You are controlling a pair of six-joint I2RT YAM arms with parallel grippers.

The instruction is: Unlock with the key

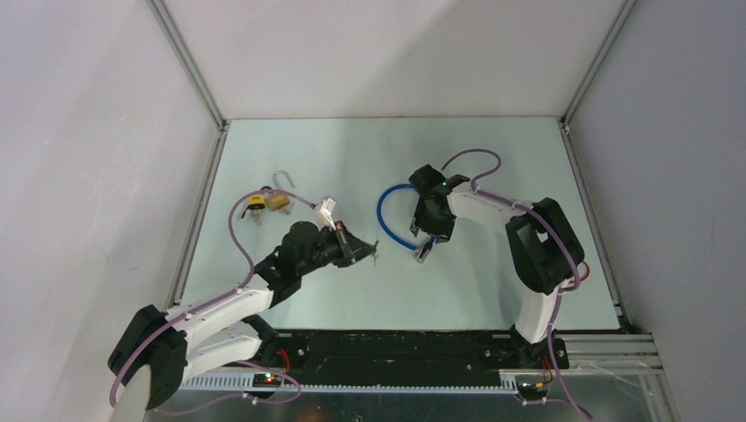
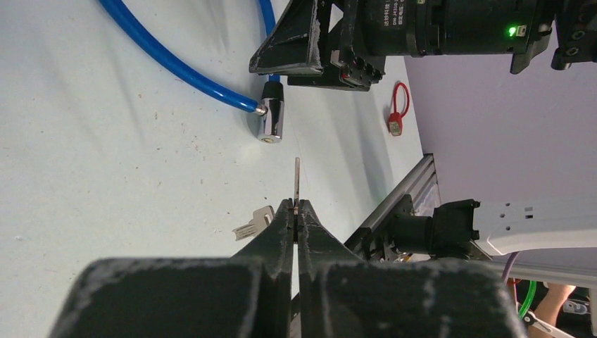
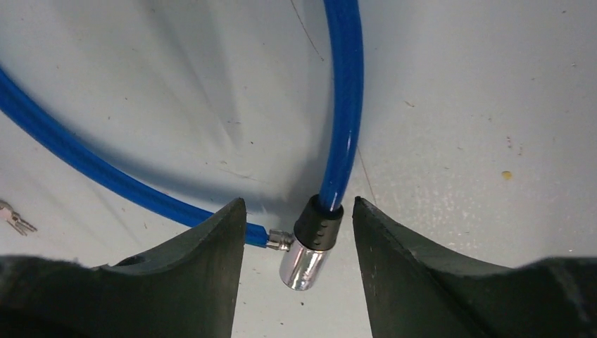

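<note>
My left gripper (image 2: 297, 209) is shut on a thin silver key (image 2: 297, 179). The blade sticks out ahead, pointing toward the chrome lock cylinder (image 2: 270, 121) of a blue cable lock (image 2: 176, 67), with a gap between them. A second key (image 2: 255, 222) hangs beside the left finger. My right gripper (image 3: 297, 201) is open and straddles that cylinder (image 3: 310, 257), its fingers on either side and not touching it. From above, the left gripper (image 1: 361, 251) and key (image 1: 376, 253) sit left of the cylinder (image 1: 425, 251), which lies under the right gripper (image 1: 431, 239).
A brass padlock with an open shackle and a yellow-tagged key (image 1: 268, 202) lies at the back left. A small red loop tag (image 2: 398, 113) lies near the table's edge. Grey walls enclose the table, and a metal rail (image 1: 563, 352) runs along the front.
</note>
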